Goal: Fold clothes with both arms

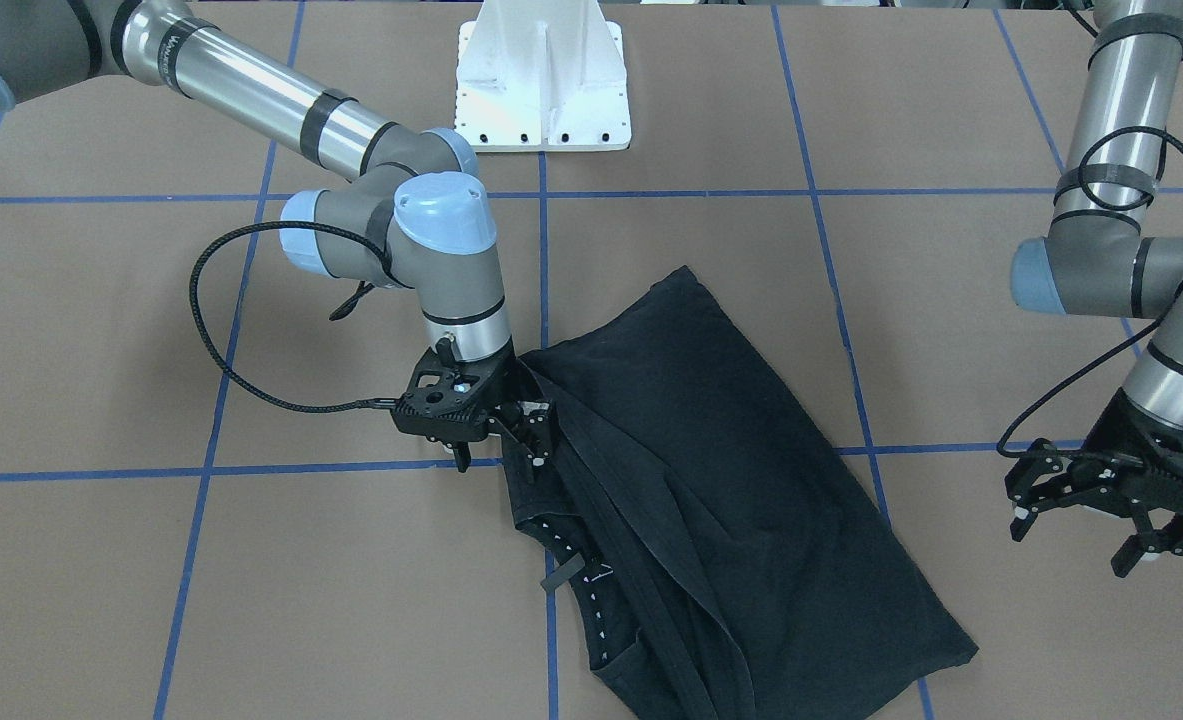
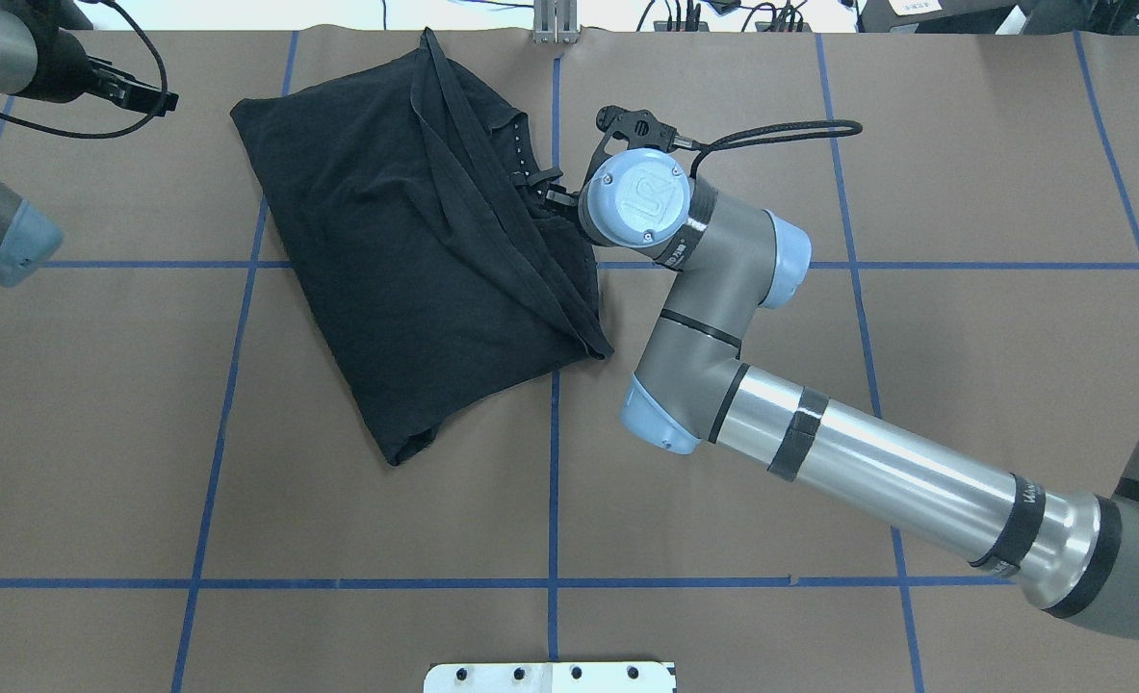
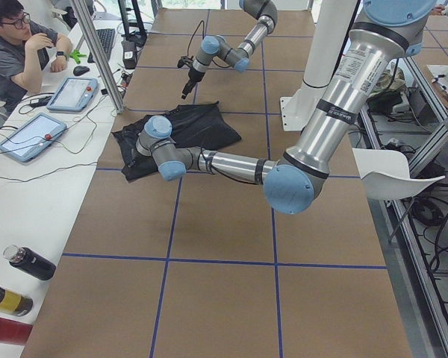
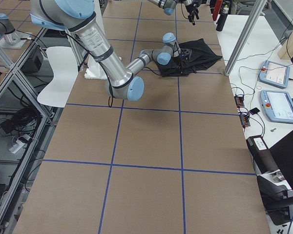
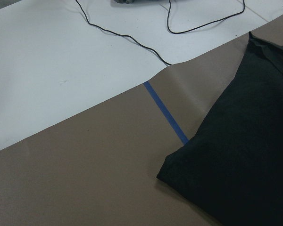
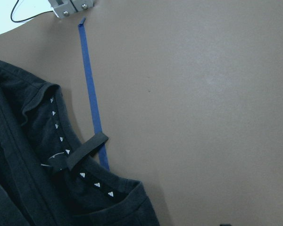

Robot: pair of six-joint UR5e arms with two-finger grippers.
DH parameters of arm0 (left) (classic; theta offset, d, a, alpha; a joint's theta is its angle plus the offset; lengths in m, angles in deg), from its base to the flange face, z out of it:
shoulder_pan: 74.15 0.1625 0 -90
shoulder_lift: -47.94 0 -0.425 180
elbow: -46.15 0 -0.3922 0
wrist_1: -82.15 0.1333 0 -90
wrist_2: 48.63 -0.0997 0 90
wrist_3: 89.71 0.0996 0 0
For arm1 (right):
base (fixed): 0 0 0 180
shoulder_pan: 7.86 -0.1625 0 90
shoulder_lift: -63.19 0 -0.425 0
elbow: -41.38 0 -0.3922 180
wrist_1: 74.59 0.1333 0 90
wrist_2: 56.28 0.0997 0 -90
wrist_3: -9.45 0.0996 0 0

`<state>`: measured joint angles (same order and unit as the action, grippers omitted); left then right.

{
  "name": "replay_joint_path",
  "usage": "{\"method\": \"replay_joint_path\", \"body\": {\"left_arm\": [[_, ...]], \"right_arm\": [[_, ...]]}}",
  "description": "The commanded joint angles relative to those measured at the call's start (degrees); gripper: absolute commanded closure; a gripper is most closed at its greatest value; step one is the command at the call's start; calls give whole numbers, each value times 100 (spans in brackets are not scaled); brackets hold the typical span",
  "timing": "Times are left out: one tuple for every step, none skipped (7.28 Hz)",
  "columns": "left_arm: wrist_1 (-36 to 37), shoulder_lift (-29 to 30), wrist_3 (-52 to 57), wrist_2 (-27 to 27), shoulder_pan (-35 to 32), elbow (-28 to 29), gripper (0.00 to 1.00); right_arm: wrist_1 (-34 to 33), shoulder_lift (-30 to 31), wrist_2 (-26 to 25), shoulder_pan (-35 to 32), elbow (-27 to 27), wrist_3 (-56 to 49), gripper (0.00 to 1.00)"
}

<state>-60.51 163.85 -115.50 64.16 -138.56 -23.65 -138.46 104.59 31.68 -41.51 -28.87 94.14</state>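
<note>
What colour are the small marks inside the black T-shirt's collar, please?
White triangular marks, clearest from right wrist camera.

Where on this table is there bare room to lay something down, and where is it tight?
Bare table spans the near half between the T-shirt and the pedestal base, and the far corner beyond the right arm. It is crowded at the shirt's collar, where the right gripper sits, and narrower between the shirt and the left gripper.

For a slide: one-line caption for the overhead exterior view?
Right gripper at the collar side of a folded black T-shirt; left gripper hovers off its far corner.
</note>
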Motion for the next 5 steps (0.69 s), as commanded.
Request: {"method": "replay_joint_path", "body": {"left_arm": [[-7,-24,-66,-2,7,-16,0],[-7,-24,-66,7,7,-7,0],[-7,-24,-66,7,25,-7,0],[-7,-24,-66,-2,25,1,0],[-7,-24,-66,7,25,1,0]], "right_arm": [[174,-141,-138,95,353,12,32],[183,-142,-139,104,467,-49,33],[192,-229,-139,104,616,-58,36],[192,-299,-139,104,705,-154,43],[200,-309,-139,104,723,-233,43]]}}
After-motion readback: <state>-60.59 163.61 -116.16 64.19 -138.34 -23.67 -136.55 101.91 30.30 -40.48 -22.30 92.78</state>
